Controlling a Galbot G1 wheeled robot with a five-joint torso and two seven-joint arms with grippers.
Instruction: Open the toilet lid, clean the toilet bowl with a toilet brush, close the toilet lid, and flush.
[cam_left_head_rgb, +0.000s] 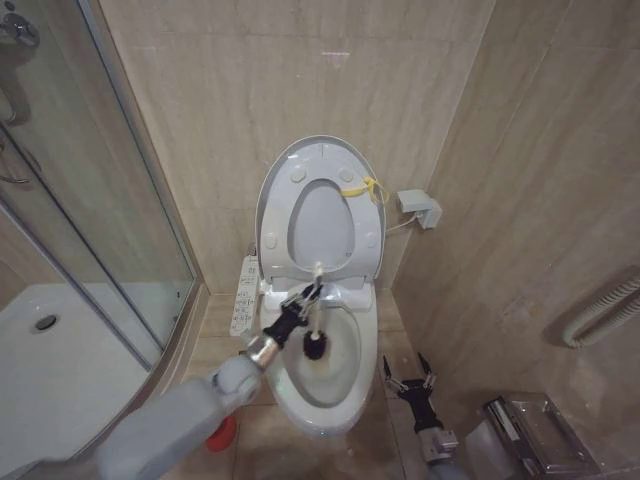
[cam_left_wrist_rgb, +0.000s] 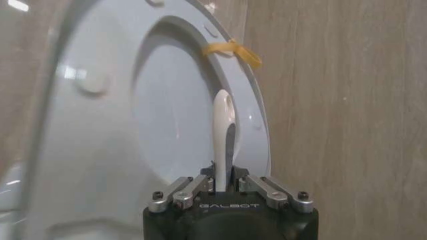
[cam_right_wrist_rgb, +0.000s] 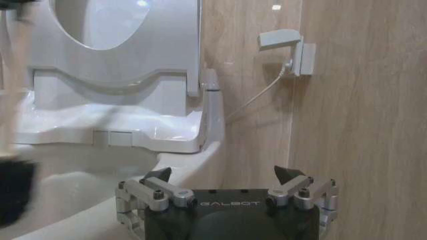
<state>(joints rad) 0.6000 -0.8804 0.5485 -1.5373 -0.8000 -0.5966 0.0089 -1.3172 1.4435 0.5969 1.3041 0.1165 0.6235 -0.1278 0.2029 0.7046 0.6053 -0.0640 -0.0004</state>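
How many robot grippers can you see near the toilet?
2. The left gripper is over the toilet bowl, holding the toilet brush. The right gripper waits open beside the bowl, by the wall.

The toilet lid (cam_left_head_rgb: 322, 160) stands raised; the black-headed toilet brush (cam_left_head_rgb: 314, 345) hangs, seemingly touching, inside the stained toilet bowl (cam_left_head_rgb: 345, 385).

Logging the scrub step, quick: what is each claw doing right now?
Left claw: shut on the toilet brush handle, bristle head inside the toilet bowl.
Right claw: open, holding nothing, low beside the bowl.
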